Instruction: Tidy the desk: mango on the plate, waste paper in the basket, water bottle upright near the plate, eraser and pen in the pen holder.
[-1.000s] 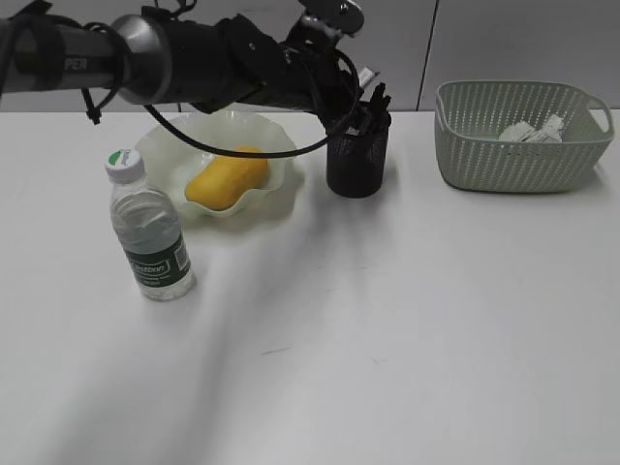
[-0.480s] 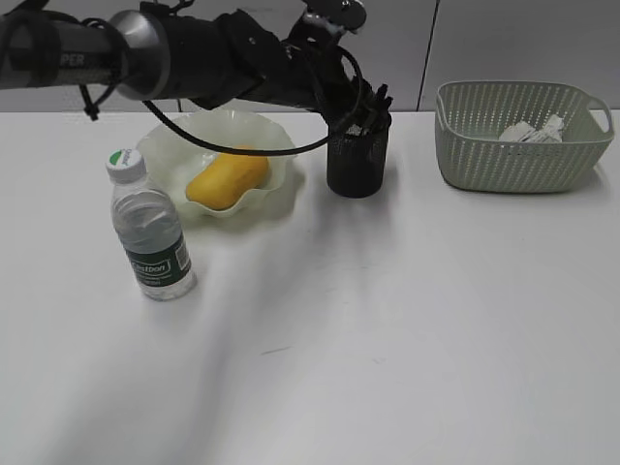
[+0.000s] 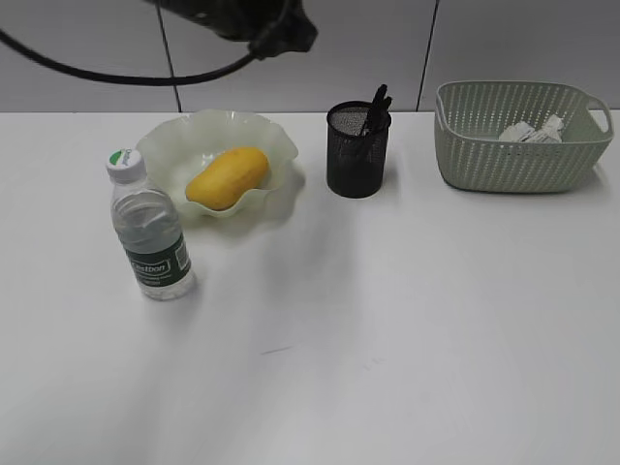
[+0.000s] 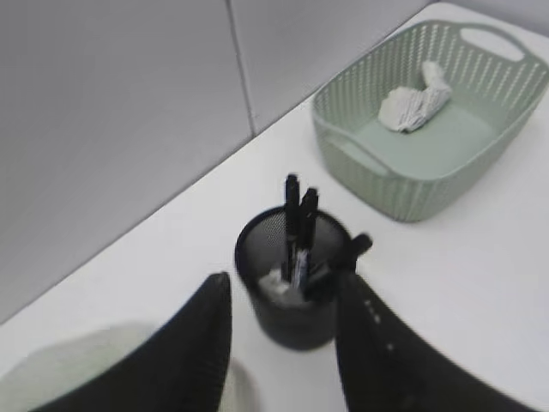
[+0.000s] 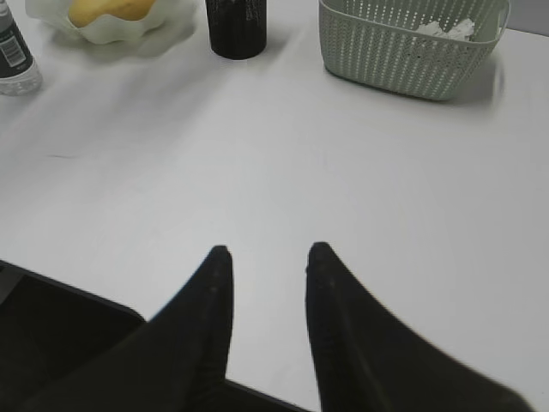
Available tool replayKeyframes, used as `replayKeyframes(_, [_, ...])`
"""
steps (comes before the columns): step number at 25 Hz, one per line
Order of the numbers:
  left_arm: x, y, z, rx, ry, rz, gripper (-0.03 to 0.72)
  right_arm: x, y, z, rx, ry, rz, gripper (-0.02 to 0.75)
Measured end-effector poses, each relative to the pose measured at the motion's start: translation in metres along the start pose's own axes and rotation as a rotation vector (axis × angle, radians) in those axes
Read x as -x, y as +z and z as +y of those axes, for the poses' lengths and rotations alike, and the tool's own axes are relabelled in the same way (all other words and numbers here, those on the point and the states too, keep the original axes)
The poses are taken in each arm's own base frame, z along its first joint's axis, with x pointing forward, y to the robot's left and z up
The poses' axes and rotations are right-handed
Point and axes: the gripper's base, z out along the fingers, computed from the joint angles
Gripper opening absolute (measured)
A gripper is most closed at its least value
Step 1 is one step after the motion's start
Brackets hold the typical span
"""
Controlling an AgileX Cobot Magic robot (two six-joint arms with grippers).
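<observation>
Black mesh pen holder [image 3: 357, 151], pens contained; mango [image 3: 227, 177] held in plate [image 3: 274, 139]; left gripper [image 4: 283, 296] and right gripper [image 5: 268, 254] parted, nothing held

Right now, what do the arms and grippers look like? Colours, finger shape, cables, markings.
Both grippers are black. The left gripper has two broad, smooth fingers curving to rounded tips. The right gripper has two matte black fingers tapering to narrow tips. In the exterior view, the left arm's dark bulk trails a black cable. No markings visible now.
</observation>
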Motion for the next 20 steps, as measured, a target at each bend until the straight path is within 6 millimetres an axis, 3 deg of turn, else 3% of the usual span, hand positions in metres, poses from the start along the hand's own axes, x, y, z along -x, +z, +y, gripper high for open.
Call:
replayKeyframes(4, [-0.032, -0.062, -0.004, 0.108, -0.063, 0.101, 0.295, 0.0, 0.0, 0.0, 0.0, 0.0, 0.0, 0.246])
replayKeyframes(11, [-0.083, -0.209, -0.019, 0.303, -0.248, 0.181, 0.29, 0.0, 0.0, 0.0, 0.0, 0.0, 0.0, 0.246])
replayKeyframes(14, [-0.102, -0.278, -0.028, 0.361, -0.267, 0.107, 0.29, 0.0, 0.0, 0.0, 0.0, 0.0, 0.0, 0.246])
replayKeyframes(17, [-0.133, -0.338, -0.042, 0.384, -0.273, -0.016, 0.29, 0.0, 0.0, 0.0, 0.0, 0.0, 0.0, 0.245])
replayKeyframes(20, [-0.173, -0.373, -0.056, 0.376, -0.243, -0.105, 0.29, 0.0, 0.0, 0.0, 0.001, 0.0, 0.0, 0.245])
